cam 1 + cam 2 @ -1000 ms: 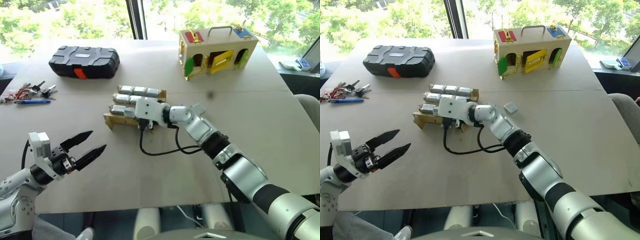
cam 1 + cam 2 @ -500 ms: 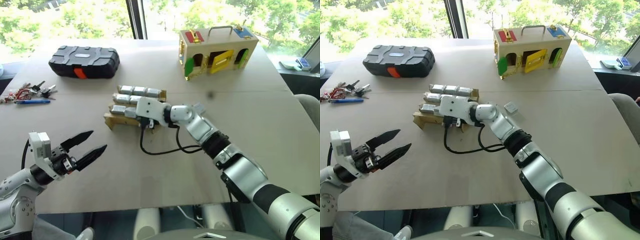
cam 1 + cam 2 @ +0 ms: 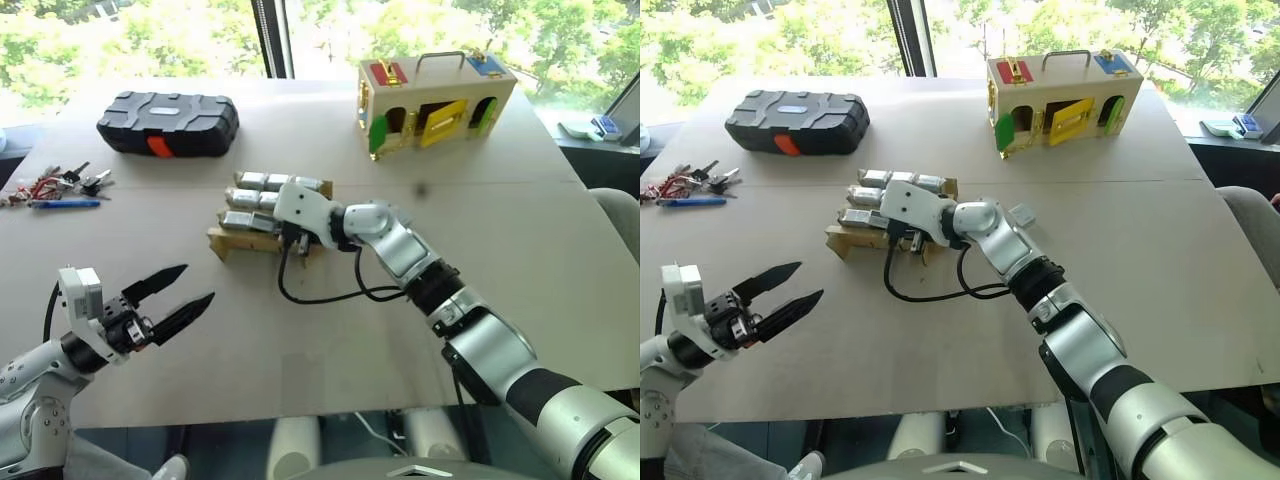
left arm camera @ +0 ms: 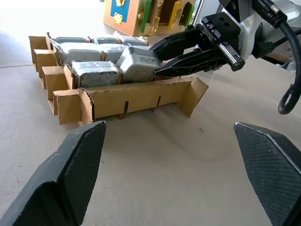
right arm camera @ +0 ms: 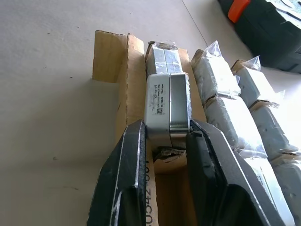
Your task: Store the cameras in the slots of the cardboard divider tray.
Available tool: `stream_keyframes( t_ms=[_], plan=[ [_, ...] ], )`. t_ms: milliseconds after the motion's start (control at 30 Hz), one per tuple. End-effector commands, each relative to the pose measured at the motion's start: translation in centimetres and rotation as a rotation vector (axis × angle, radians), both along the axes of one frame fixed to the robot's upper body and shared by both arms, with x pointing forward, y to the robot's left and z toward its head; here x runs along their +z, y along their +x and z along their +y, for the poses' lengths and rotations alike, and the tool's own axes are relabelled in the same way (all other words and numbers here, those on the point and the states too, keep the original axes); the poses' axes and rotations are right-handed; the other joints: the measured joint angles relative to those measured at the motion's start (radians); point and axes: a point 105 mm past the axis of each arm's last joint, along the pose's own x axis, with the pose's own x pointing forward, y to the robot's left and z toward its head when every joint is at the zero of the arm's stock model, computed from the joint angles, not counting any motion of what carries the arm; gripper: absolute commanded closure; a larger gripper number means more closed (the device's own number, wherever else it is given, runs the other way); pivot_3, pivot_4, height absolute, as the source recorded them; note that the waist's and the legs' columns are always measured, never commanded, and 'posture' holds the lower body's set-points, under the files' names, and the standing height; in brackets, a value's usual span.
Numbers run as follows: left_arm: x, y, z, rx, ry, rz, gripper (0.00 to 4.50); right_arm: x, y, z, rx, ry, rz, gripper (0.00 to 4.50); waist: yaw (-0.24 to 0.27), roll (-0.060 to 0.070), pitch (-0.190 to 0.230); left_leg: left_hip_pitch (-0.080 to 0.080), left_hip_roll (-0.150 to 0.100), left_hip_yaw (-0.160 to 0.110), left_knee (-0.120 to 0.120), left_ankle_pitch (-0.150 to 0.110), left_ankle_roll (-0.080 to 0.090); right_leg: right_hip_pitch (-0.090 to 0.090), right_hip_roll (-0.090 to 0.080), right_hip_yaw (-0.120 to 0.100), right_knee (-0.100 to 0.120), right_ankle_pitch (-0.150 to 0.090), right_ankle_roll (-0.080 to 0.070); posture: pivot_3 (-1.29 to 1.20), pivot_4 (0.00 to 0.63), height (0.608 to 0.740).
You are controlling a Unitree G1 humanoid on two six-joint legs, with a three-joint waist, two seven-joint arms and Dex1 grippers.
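The cardboard divider tray (image 3: 216,241) sits mid-table with several silver-grey cameras (image 3: 265,181) in its stepped rows. My right gripper (image 5: 167,125) reaches in from the right and is shut on one camera (image 5: 167,101). That camera (image 4: 138,66) rests tilted in the front row beside another camera (image 4: 96,73), with both fingers (image 4: 188,40) pressed against its sides. A loose camera (image 3: 1021,214) lies on the table just right of my right arm. My left gripper (image 3: 197,282) hovers open near the front left, its fingers spread wide and pointing at the tray's front wall (image 4: 136,96).
A black case (image 3: 168,122) stands at the back left and a wooden box with coloured doors (image 3: 435,100) at the back right. Keys (image 3: 55,185) and a blue pen (image 3: 65,203) lie at the left edge. A black cable (image 3: 320,295) loops below my right wrist.
My right wrist has rolled and tipped a little over the tray's front row, with its hold on the camera kept. The left arm has stayed still.
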Motion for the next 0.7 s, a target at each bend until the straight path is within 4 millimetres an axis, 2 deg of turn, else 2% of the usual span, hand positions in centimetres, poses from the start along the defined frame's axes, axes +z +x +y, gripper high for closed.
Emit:
stream_keyframes(
  t_ms=[33, 200, 267, 333, 367, 400, 567, 700],
  plan=[
    [1.1, -0.2, 0.0, -0.001, 0.011, -0.042, 0.0, 1.2, -0.4, 0.7, 0.047, -0.01, -0.02, 3.82, 0.0, 0.0, 0.0, 0.0, 0.0, 0.0, 0.0, 0.0, 0.0, 0.0, 0.0, 0.0, 0.0, 0.0, 0.0, 0.0, 0.15, 0.74],
    [1.1, -0.3, 0.0, 0.001, 0.01, -0.043, 0.0, 1.6, -0.3, 1.0, 0.058, -0.033, 0.008, 3.82, 0.0, 0.0, 0.0, 0.0, 0.0, 0.0, 0.0, 0.0, 0.0, 0.0, 0.0, 0.0, 0.0, 0.0, 0.0, 0.0, 0.15, 0.74],
    [1.1, -0.3, 0.0, 0.003, 0.01, -0.044, 0.0, 2.0, -0.1, 1.0, 0.049, -0.012, 0.023, 2.81, 0.0, 0.0, 0.0, 0.0, 0.0, 0.0, 0.0, 0.0, 0.0, 0.0, 0.0, 0.0, 0.0, 0.0, 0.0, 0.0, 0.15, 0.74],
    [1.1, -0.3, 0.0, 0.005, 0.008, -0.044, 0.0, 2.5, 0.1, 0.9, 0.033, 0.007, 0.017, 2.05, 0.0, 0.0, 0.0, 0.0, 0.0, 0.0, 0.0, 0.0, 0.0, 0.0, 0.0, 0.0, 0.0, 0.0, 0.0, 0.0, 0.15, 0.74],
    [1.1, -0.3, 0.0, 0.005, 0.008, -0.044, 0.0, 2.7, 0.2, 0.9, 0.023, 0.019, 0.011, 1.48, 0.0, 0.0, 0.0, 0.0, 0.0, 0.0, 0.0, 0.0, 0.0, 0.0, 0.0, 0.0, 0.0, 0.0, 0.0, 0.0, 0.15, 0.74],
    [1.0, -0.3, 0.0, 0.005, 0.007, -0.043, 0.0, 3.0, 0.3, 0.8, 0.015, 0.03, 0.009, 1.09, 0.0, 0.001, 0.0, 0.0, 0.0, 0.0, 0.0, -0.001, -0.001, 0.0, 0.0, 0.0, 0.0, 0.0, 0.0, 0.0, 0.15, 0.74],
    [0.9, -0.2, -0.2, 0.0, 0.001, -0.041, 0.0, 4.1, 0.1, 0.4, 0.009, 0.083, -0.004, 1.09, 0.0, 0.001, 0.0, 0.0, 0.0, 0.0, 0.0, -0.001, -0.002, 0.0, 0.0, 0.0, 0.0, 0.0, 0.0, 0.0, 0.15, 0.74],
    [0.8, 0.1, -0.3, -0.005, 0.0, -0.041, 0.0, 3.7, -0.2, 0.6, 0.004, 0.076, -0.028, 1.09, 0.0, 0.0, 0.0, 0.0, 0.0, 0.0, 0.0, -0.001, -0.002, 0.0, 0.0, 0.0, 0.0, 0.0, 0.0, 0.0, 0.15, 0.74]
  ],
)
